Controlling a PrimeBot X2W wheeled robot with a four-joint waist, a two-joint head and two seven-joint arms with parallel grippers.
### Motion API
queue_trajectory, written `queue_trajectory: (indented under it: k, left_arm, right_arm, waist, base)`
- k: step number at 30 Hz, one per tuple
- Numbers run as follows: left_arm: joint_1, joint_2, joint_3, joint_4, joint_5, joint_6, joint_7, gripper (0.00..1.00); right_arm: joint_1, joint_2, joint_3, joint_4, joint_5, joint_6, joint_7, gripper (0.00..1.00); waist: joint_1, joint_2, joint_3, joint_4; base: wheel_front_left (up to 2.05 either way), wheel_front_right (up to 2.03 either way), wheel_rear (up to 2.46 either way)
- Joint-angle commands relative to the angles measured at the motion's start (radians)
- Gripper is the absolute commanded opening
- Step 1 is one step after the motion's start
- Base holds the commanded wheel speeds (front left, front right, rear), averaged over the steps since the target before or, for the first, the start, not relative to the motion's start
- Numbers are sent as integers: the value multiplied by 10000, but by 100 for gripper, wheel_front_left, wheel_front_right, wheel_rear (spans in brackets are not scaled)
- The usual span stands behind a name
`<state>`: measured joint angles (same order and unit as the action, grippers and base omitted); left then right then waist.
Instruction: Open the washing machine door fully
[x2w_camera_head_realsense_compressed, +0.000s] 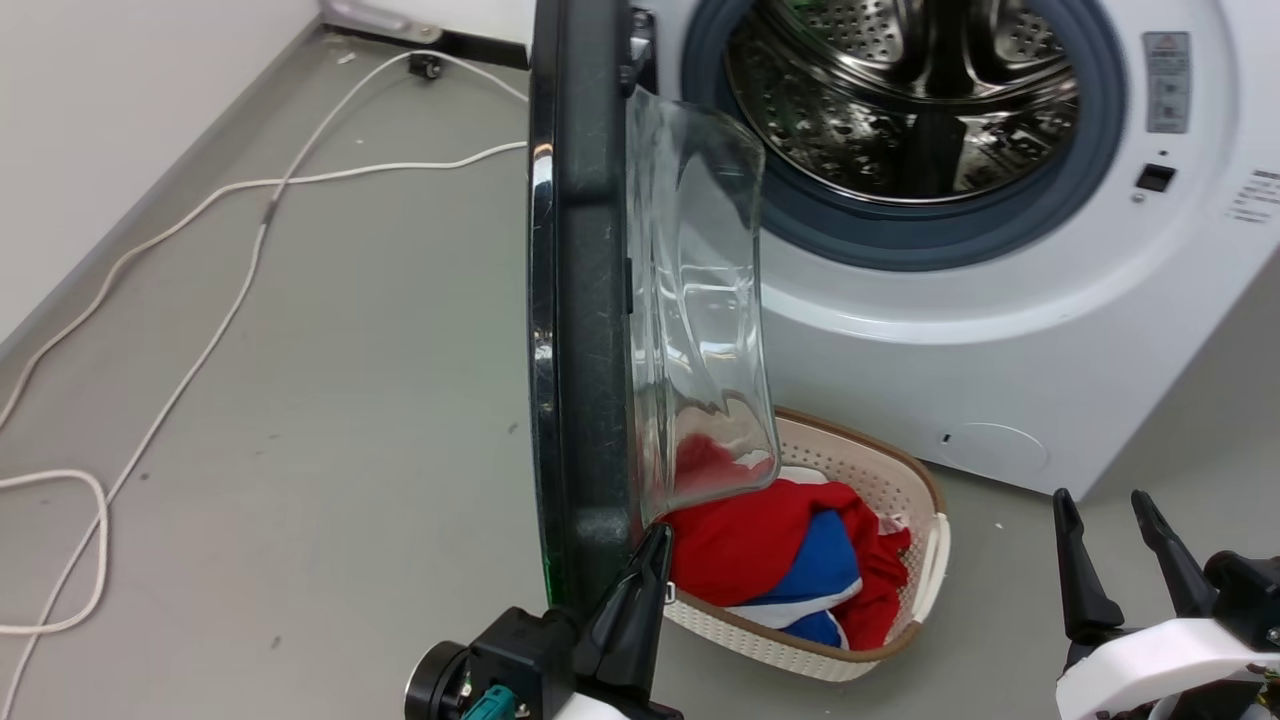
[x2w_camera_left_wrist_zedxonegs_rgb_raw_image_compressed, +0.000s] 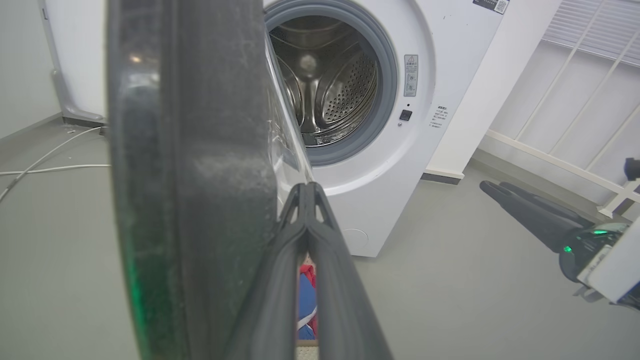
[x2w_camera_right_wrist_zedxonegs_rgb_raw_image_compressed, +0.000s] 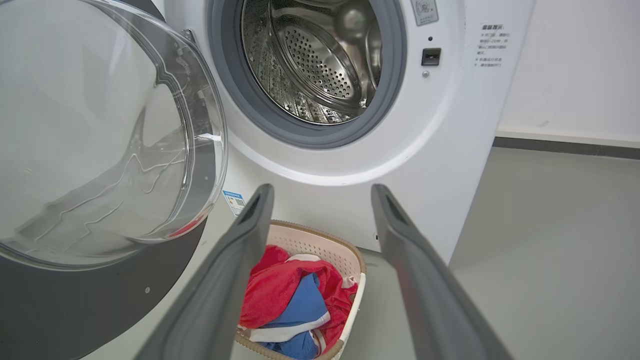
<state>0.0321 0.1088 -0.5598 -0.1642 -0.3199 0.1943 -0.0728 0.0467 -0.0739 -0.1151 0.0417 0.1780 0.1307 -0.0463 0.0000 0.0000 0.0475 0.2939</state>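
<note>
Standing edge-on, the door (x2w_camera_head_realsense_compressed: 585, 300) juts toward the near side from the washer (x2w_camera_head_realsense_compressed: 1000, 330), with its glass bowl facing right. The left gripper (x2w_camera_left_wrist_zedxonegs_rgb_raw_image_compressed: 306, 192), fingers pressed together on nothing, sits just right of the door's lower rim. The right gripper (x2w_camera_head_realsense_compressed: 1112, 560) hovers spread wide, well to the right. A basket (x2w_camera_head_realsense_compressed: 880, 470) of red and blue cloth stands between them on the floor.

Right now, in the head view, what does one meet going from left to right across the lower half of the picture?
white cable → washing machine door, seen edge-on → laundry basket with red and blue clothes → right pincer
</note>
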Motion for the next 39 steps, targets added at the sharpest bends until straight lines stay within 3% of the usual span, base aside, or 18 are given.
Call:
queue_trajectory:
  k: [1, 12, 25, 39]
  left_arm:
    - [62, 43, 139, -78, 3, 117, -52, 0]
    - [136, 412, 1175, 6, -479, 474, -172, 0]
    - [-266, 1449, 3463, 691, -1344, 791, -588, 0]
    - [-983, 2394, 5855, 2427, -2701, 511, -1292, 0]
  right_arm:
    - [76, 29, -16, -51, -18, 1, -8, 100]
    - [-62, 69, 42, -49, -98, 1, 5, 100]
    - [-413, -88, 150, -101, -214, 1, -148, 100]
    - [-1051, -255, 331, -9, -79, 1, -470, 100]
  waist:
    - [0, 0, 38, 293]
    - [0, 0, 154, 611]
    - [0, 0, 629, 102]
    - [0, 0, 1270, -704]
  base:
    - [0, 0, 0]
    - [0, 0, 0]
    - [0, 0, 0]
    - [0, 0, 0]
